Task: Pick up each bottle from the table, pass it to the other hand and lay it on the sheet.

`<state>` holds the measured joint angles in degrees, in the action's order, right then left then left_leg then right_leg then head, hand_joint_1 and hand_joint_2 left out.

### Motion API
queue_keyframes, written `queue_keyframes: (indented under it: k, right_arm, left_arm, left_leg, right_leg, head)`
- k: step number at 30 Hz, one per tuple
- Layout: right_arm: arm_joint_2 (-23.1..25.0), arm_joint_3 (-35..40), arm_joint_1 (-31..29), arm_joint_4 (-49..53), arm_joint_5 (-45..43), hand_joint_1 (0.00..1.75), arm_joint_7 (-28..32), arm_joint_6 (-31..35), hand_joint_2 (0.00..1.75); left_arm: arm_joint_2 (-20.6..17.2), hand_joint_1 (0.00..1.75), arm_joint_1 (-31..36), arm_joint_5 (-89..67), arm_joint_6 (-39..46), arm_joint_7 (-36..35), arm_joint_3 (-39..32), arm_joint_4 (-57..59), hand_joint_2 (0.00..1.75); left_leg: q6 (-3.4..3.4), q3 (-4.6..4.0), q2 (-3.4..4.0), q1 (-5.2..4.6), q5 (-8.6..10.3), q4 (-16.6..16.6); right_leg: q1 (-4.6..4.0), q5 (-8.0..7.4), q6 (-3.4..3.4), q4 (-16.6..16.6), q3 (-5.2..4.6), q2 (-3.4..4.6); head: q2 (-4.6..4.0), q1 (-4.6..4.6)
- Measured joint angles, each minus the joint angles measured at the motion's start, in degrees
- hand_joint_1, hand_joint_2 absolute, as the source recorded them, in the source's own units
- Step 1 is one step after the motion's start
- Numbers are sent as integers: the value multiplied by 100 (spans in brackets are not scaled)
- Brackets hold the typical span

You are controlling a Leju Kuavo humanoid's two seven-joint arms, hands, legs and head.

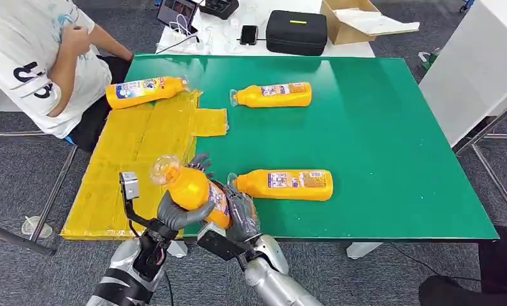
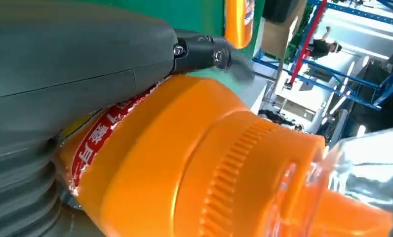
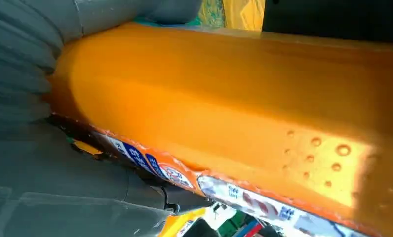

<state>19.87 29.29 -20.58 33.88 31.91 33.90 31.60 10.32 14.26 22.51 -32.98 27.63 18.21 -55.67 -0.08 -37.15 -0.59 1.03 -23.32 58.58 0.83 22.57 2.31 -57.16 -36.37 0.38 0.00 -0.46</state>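
- Bottles: you can count four orange ones. One is held above the table's near edge, tilted, clear cap up and to the left, by both robot hands at once.
- Your left hand (image 1: 174, 213) wraps its fingers around the held bottle (image 1: 190, 188) from below; the right hand (image 1: 241, 213) clasps its lower end just beside it.
- Far left, a seated person (image 1: 44, 57) in a white shirt sits close against the table's left corner.
- Left part of the green table (image 1: 378, 140) carries the yellow sheet (image 1: 136, 166), which reaches the near edge and overhangs it slightly.
- One bottle on the sheet (image 1: 144, 90) lies at its far end, near the person.
- Two bottles lie on bare green: the far bottle (image 1: 273, 95) just right of the sheet, the near bottle (image 1: 283, 185) touching or almost touching your right hand.
- Right half of the table is open green surface.
- Beyond the far edge sit a black case (image 1: 296, 32) and a cardboard box (image 1: 353, 22).
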Motion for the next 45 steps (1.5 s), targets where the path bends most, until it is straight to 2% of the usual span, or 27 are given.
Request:
queue_keyframes:
  k: [13, 14, 15, 16, 23, 28, 32, 36, 40, 45]
  right_arm:
    - [13, 85, -28, -26, -20, 171, -85, 280, 175]
    - [13, 87, -29, -26, -11, 145, -94, 304, 175]
    - [13, 94, -30, -26, -4, 0, -98, 315, 175]
    - [13, 94, -34, -26, 0, 0, -98, 317, 0]
    - [13, 94, -46, -39, -22, 0, -251, 422, 0]
    - [15, 44, -86, -31, -243, 0, -221, 91, 0]
    - [-48, -123, 4, 405, -704, 0, -79, -742, 0]
    - [-196, -275, 267, 1421, -1129, 0, -70, -1383, 0]
    - [-326, -385, 532, 2324, -1368, 0, -46, -1429, 0]
    - [-374, -588, 940, 3356, -1957, 0, 442, -985, 0]
  left_arm:
    - [0, 175, 0, 266, -155, -92, -55, -11, 175]
    - [0, 175, 0, 291, -162, -109, -59, -11, 175]
    - [0, 175, 0, 308, -173, -116, -63, -13, 175]
    - [0, 175, 0, 317, -173, -116, -70, -13, 175]
    - [4, 175, 8, 682, -140, -381, -105, -87, 175]
    - [4, 175, 16, 866, 46, -483, -188, -120, 175]
    - [-22, 175, 246, 822, 753, -406, -523, -107, 175]
    - [-159, 175, 741, 560, 1413, -232, -1150, 88, 175]
    - [-266, 175, 1143, 273, 1869, -50, -1690, 330, 175]
    - [-367, 175, 1516, -1278, 3433, 641, -1985, 402, 175]
  left_leg:
    - [0, 0, 0, 0, 0, 0]
    - [0, 0, 0, 0, 0, 0]
    - [0, 0, 0, 0, 0, 0]
    - [0, 0, 0, 0, 0, 0]
    - [0, 0, 0, 0, 1, 0]
    - [-1, 0, -1, 0, 1, 0]
    - [-1, 0, -1, 1, 2, 0]
    - [-7, 0, -1, 4, 9, 0]
    - [-7, 1, 0, 5, 9, 0]
    - [-7, -2, -5, 4, 9, 1]
  right_leg:
    - [0, 0, 0, 0, 0, 0]
    - [0, 0, 0, 0, 0, 0]
    - [0, 0, 0, 0, 0, 0]
    - [0, 0, 0, 0, 0, 0]
    - [0, 0, 0, 0, 2, 0]
    - [0, 0, 0, 0, 1, 0]
    - [-1, -2, -1, 0, 1, -1]
    - [-4, -10, -13, -2, 0, 0]
    - [-4, -10, -13, -2, -1, 0]
    - [-3, -10, -13, -2, -1, -1]
  head:
    - [0, 0]
    - [0, 0]
    - [0, 2]
    - [0, 0]
    - [0, 2]
    - [0, 0]
    - [0, -2]
    - [2, -2]
    - [0, 2]
    - [0, 2]
